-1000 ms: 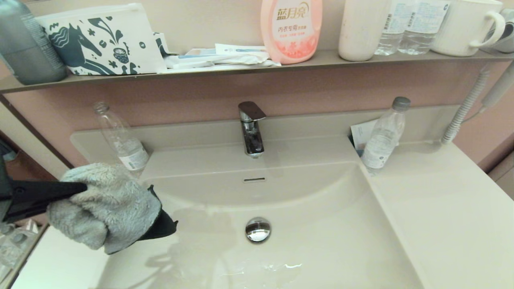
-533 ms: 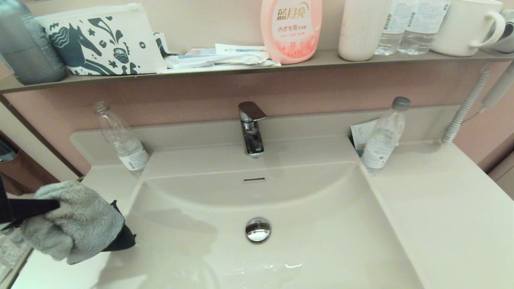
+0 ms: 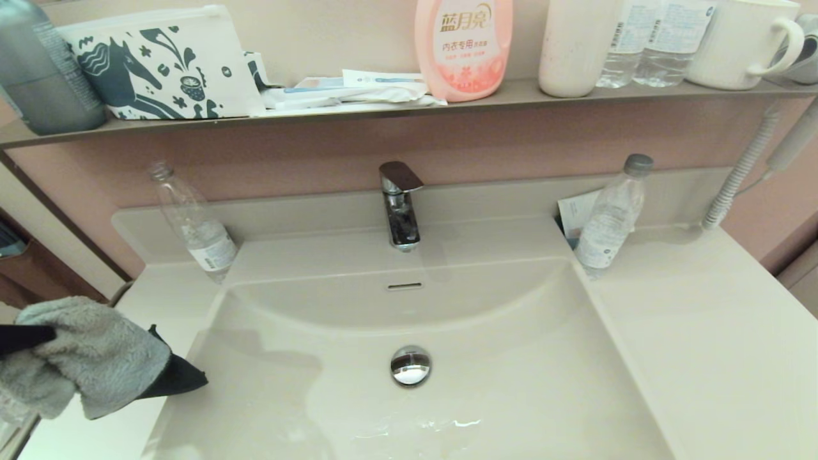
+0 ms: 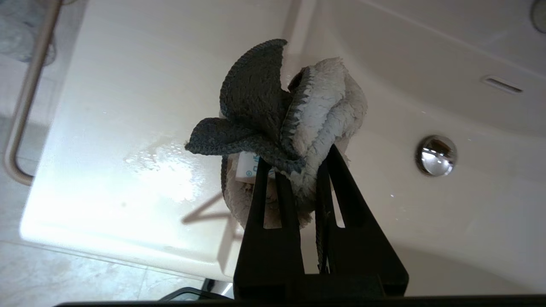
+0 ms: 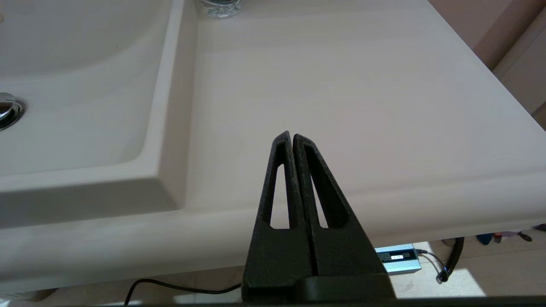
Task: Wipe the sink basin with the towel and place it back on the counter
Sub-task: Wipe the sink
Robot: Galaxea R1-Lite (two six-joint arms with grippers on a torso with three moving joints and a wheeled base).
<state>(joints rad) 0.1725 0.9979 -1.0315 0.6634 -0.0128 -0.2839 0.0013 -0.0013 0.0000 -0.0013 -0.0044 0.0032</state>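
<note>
Starting at the left edge: the left pincer [image 3: 25,335] is clamped on the towel [image 3: 89,358], one bunched grey cloth with a darker side, held in the air above the left strip of the worktop [image 3: 96,428], just beside the rim of the sink basin [image 3: 511,383]. The wrist view shows both fingers [image 4: 264,192] pressed into the folds, with a small white label between them.

Worktop and basin are one glossy cream piece with a low raised rear rim. Water lies in streaks near the front of the basin, and the left strip looks wet in the wrist view. One chrome drain plug [image 3: 410,365], one overflow slot [image 3: 404,285] and one chrome tap [image 3: 399,204] sit on the centre line.

Two clear bottles stand on the worktop: one uncapped [image 3: 192,220] at the left rear, one grey-capped [image 3: 610,217] at the right rear.

A pink wall carries one thin shelf [image 3: 383,108].

The right pincer [image 5: 292,138] hangs over the front edge of the right worktop, fingers pressed together, holding nothing.
</note>
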